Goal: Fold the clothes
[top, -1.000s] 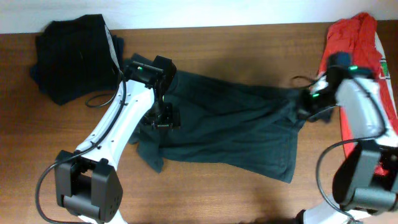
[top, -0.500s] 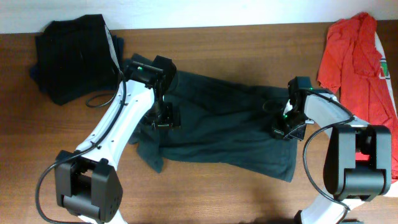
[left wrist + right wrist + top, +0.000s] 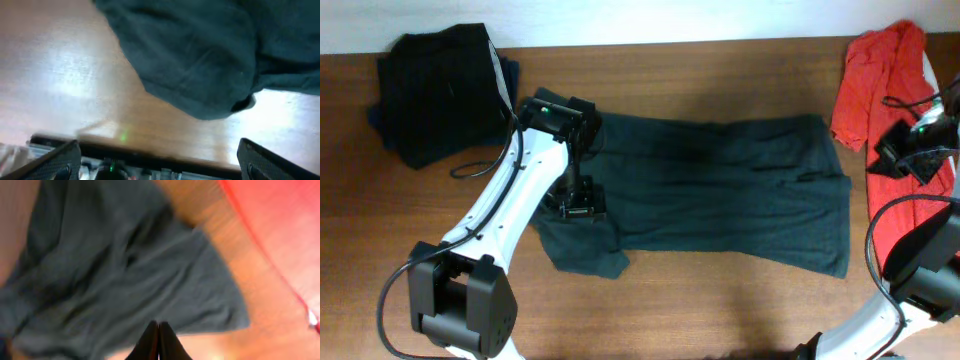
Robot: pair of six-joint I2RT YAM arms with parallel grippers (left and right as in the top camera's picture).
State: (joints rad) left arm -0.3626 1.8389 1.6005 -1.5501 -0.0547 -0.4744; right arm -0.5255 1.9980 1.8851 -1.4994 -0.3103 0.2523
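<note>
- No writing, label, brand or number can be read in any of the three views.
- The dark T-shirt (image 3: 720, 190) shows only plain cloth on its upturned side.
- The red shirt (image 3: 880, 70) and the folded dark garments (image 3: 435, 85) carry nothing legible (both wrist views are blurred).

A: What was up top?
B: Dark shirt (image 3: 210, 55), rumpled, its rounded edge lying on the wooden table (image 3: 55, 65).
A: Left gripper (image 3: 159, 150)?
B: Fingers (image 3: 60, 160) sat at both bottom corners, spread wide, clear of the cloth. Green glint showed on the wood.
</note>
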